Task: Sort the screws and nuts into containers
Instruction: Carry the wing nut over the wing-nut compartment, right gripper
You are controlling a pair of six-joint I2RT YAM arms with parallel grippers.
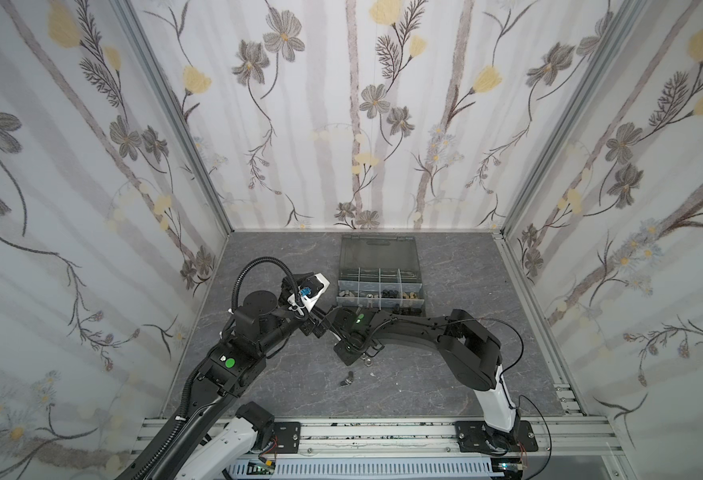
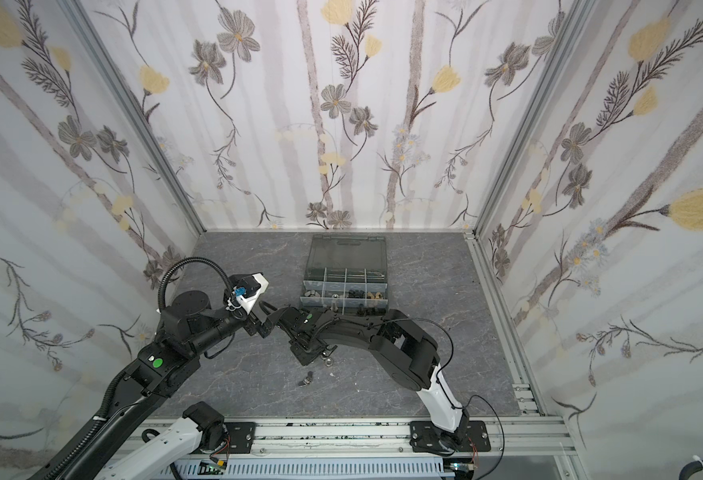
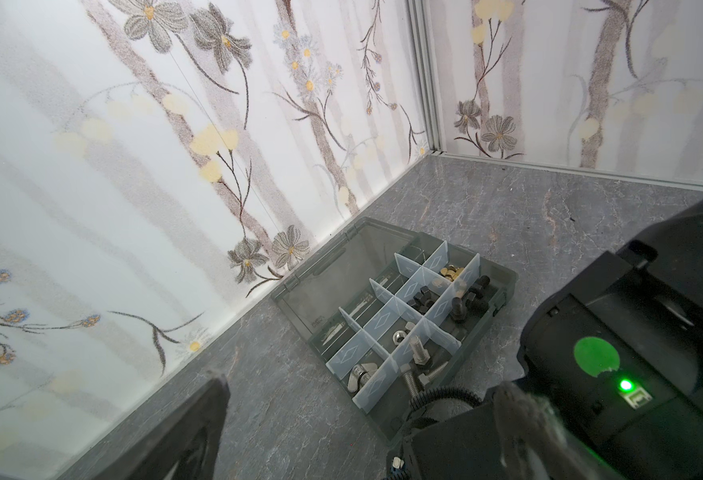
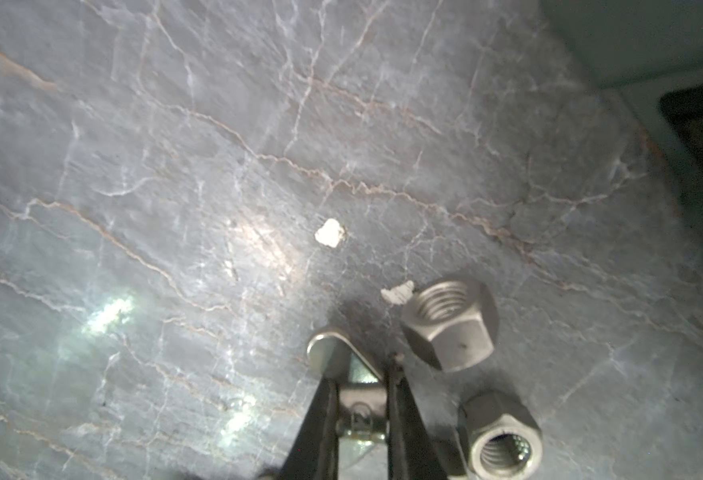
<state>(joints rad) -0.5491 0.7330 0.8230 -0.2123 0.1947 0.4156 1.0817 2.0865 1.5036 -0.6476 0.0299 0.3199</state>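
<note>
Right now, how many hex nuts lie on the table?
2, beside the right gripper pinching a wing nut: one hex nut near its fingertips, the second hex nut further back. Others possibly hidden.

We log a robot lab cell: aluminium framing [image 1: 175,112], floral-papered panels [image 1: 341,124], marble-look worktop [image 1: 466,270], arm bases [image 1: 492,435] on a front rail [image 1: 383,432].

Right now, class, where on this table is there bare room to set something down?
Bare: table between organizer case and right wall; the back corner left of the case; the strip between the loose wing nut and front rail. Crowded: the middle, with the left gripper beside the right gripper, which clamps a second wing nut beside two hex nuts.
</note>
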